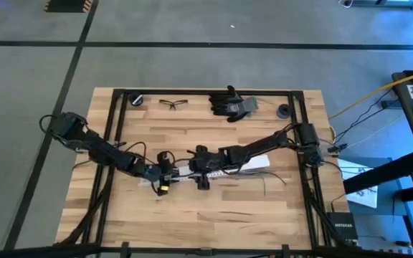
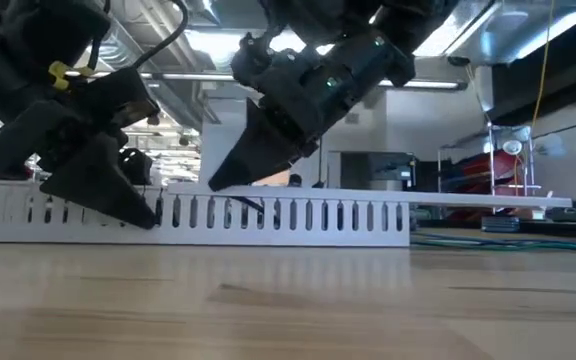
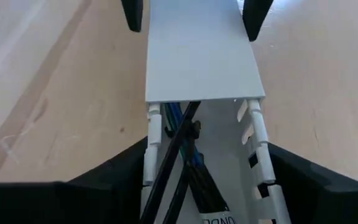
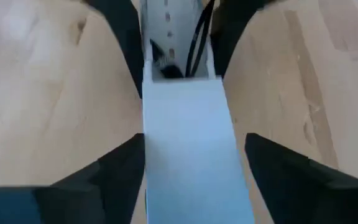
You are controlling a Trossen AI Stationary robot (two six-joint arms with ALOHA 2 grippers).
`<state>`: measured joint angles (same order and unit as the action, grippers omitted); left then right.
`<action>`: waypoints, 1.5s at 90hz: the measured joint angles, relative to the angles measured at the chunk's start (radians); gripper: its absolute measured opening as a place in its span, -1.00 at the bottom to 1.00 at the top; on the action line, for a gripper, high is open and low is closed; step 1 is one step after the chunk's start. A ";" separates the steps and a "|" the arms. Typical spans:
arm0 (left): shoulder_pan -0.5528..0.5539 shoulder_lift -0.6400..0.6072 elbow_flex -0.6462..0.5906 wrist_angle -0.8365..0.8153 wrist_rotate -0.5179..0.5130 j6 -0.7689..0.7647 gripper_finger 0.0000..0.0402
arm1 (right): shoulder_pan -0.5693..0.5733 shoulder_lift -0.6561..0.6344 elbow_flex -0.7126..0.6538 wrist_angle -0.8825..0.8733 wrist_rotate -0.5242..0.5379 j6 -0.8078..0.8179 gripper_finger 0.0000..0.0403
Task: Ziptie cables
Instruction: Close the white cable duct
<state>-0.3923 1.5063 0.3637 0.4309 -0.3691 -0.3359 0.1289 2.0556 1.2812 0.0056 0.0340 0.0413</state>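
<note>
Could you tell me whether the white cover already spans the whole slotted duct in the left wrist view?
No, the white cover ends partway, leaving the cables exposed in the open slotted duct.

A robotics workshop here: wooden tabletop (image 1: pixel 214 208) in a black frame on grey concrete floor (image 1: pixel 192 64) marked with tape lines, safety glasses (image 1: pixel 171 104) and work gloves (image 1: pixel 232 104) lying ready, exposed ceiling ducts (image 2: pixel 168 40) overhead.

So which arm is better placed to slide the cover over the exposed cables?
Right, probably. The right pincer straddles the white cover, open duct ahead; the left pincer straddles the uncovered stretch where the cables lie.
</note>
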 joint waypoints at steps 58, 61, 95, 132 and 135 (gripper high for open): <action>-0.001 -0.001 0.000 -0.003 0.011 0.005 0.18 | 0.001 0.040 0.005 0.093 -0.085 -0.021 -0.34; -0.001 -0.001 0.000 -0.003 0.011 0.005 0.18 | 0.001 0.040 0.005 0.093 -0.086 -0.020 -0.36; 0.002 0.000 0.001 -0.003 0.018 0.002 0.18 | 0.001 0.032 0.006 0.077 -0.102 -0.009 0.15; 0.003 0.001 0.001 -0.005 0.010 0.001 0.18 | 0.018 0.027 0.002 0.017 -0.097 0.003 0.59; 0.003 0.001 0.001 -0.005 0.011 0.001 0.18 | 0.018 0.030 0.002 0.018 -0.086 0.003 0.59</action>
<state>-0.3893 1.5070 0.3649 0.4263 -0.3584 -0.3350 0.1474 2.0857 1.2827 0.0234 -0.0519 0.0443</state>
